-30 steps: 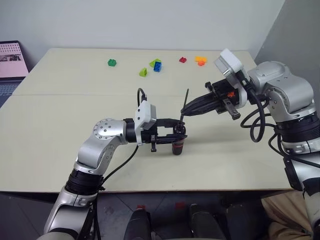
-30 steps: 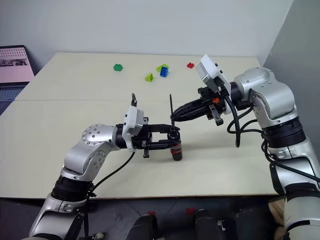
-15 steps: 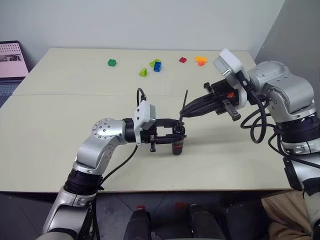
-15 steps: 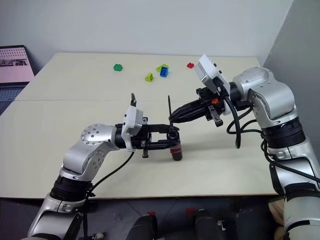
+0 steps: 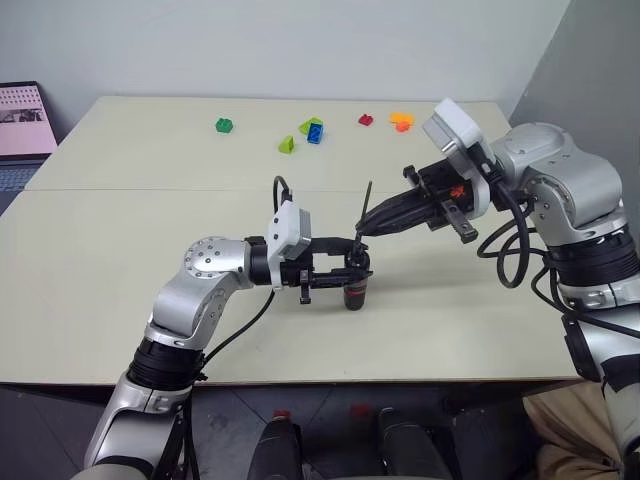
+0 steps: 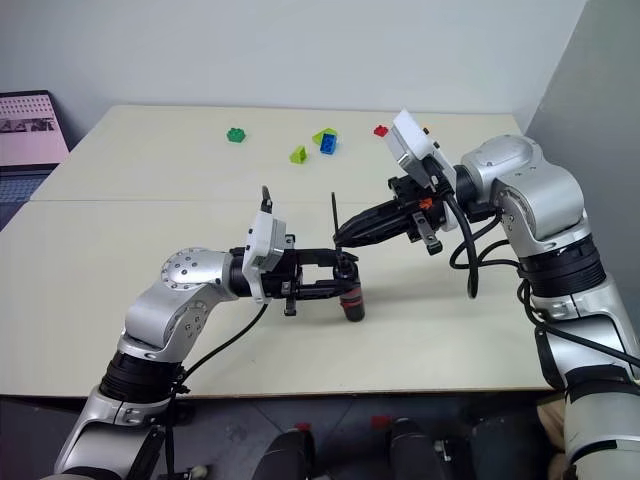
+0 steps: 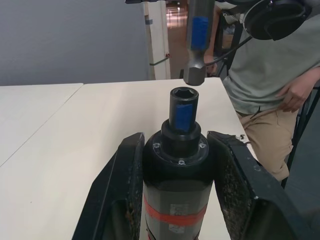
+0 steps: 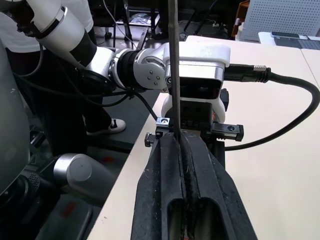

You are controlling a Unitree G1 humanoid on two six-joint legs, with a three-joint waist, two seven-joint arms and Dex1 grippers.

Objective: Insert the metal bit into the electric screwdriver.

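We take the electric screwdriver [image 5: 356, 288] as our landmark: it stands upright near the middle of the pale table [image 5: 120, 260], clamped between the two fingers of the left end effector [image 5: 352, 275], which reaches in level from the robot's left. In the left wrist view we see its black collar and the open hexagonal socket at its tip, a red band lower down; the rest of its body is cut off by the edge of that view.

Just above the screwdriver's tip, the right end effector [image 5: 364, 229] is closed tight on the metal bit [image 5: 366, 204], which sticks up from the fingertips as a thin dark rod. We cannot make out the bit's lower end from the head views. In the left wrist view a metal end hangs close over the socket, apart from it.

Well behind the screwdriver, small coloured toy bricks [image 5: 314, 130] lie scattered on the table. A seated person [image 7: 270, 65] appears at its near right corner, partly cut off.
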